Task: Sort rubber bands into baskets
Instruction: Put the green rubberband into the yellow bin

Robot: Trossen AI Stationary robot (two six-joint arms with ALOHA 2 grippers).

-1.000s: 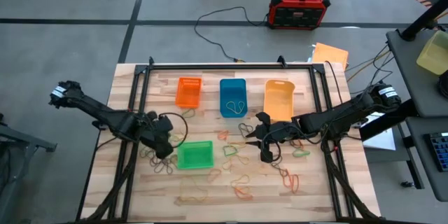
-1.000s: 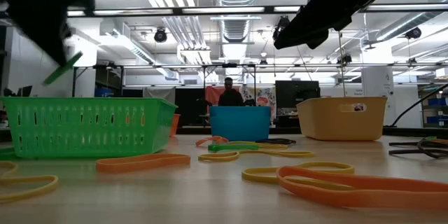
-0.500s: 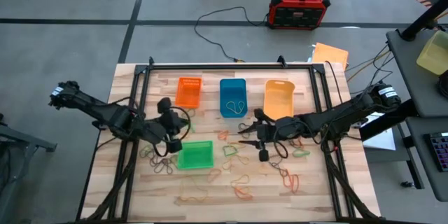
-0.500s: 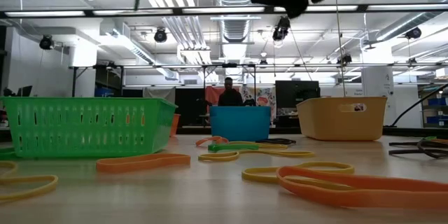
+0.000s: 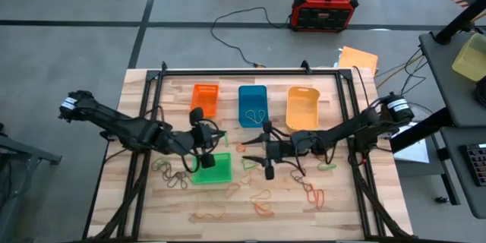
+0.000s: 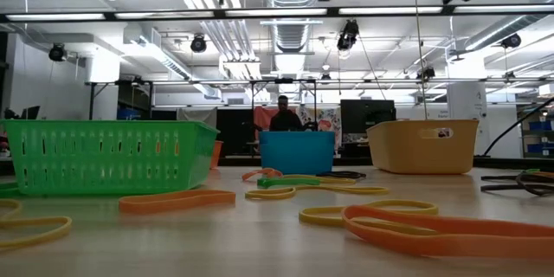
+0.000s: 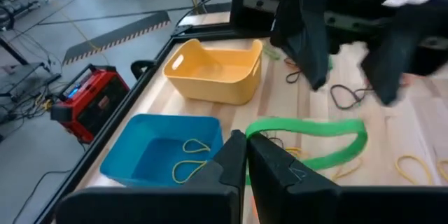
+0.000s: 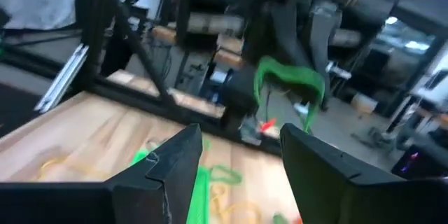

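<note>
1. since a second ago both arms moved toward the table's middle: left gripper [image 5: 203,149] went from beside the green basket's left end to above its back edge; right gripper [image 5: 265,154] slid left, away from the yellow-orange basket [image 5: 302,107], and its fingers spread wider.
2. left gripper fingers [image 7: 269,164] are pressed together, clamped on a green rubber band [image 7: 318,134] that loops out past the tips.
3. right gripper fingers [image 8: 175,157] are apart, nothing between them. right wrist view looks across at the left gripper with the green band hanging from it [image 8: 288,78].
4. green basket [image 5: 212,168] sits at the front, left of centre. orange basket [image 5: 203,99], blue basket [image 5: 253,105] and the yellow-orange one line up along the back.
5. blue basket has one yellow band [image 7: 190,159] in it; the yellow-orange one looks empty in the left wrist view.
6. loose rubber bands [image 5: 263,200] in orange, yellow and green are scattered over the wooden table [image 5: 144,220], mostly front and right of the green basket, a darker cluster [image 5: 173,176] just to its left.
7. red-and-black box [image 5: 325,7] on the floor beyond the table.
</note>
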